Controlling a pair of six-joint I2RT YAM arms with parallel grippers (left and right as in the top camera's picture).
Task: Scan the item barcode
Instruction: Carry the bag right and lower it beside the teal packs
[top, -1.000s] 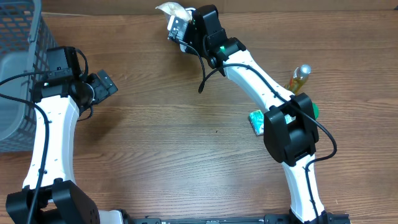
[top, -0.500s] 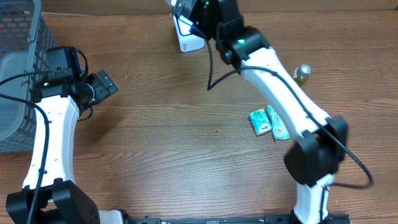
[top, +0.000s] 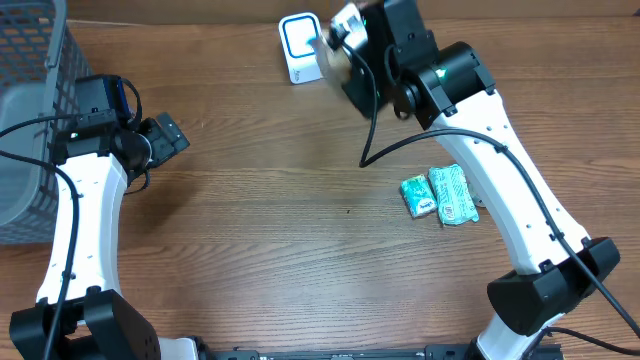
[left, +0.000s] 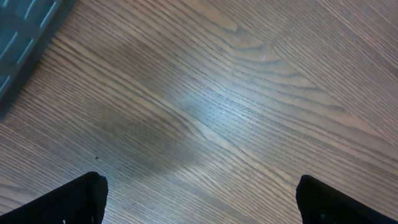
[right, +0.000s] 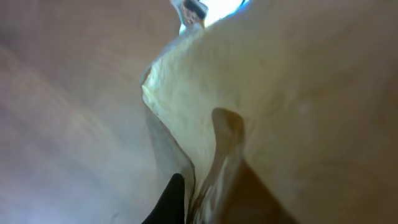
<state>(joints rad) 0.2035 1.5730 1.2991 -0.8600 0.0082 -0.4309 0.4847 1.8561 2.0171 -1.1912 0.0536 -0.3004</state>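
Pouch (right: 249, 93) now beside scanner (top: 298, 45), outside basket (top: 30, 60)

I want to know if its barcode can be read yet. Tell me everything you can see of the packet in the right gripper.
The packet is a pale cream, soft-looking pouch with a creased, crinkled skin, perhaps plastic film. The right gripper is shut on it and holds it just to the right of the white scanner with the blue ring. In the wrist view it fills the middle and right of the frame, blurred. No barcode or print shows in either view.
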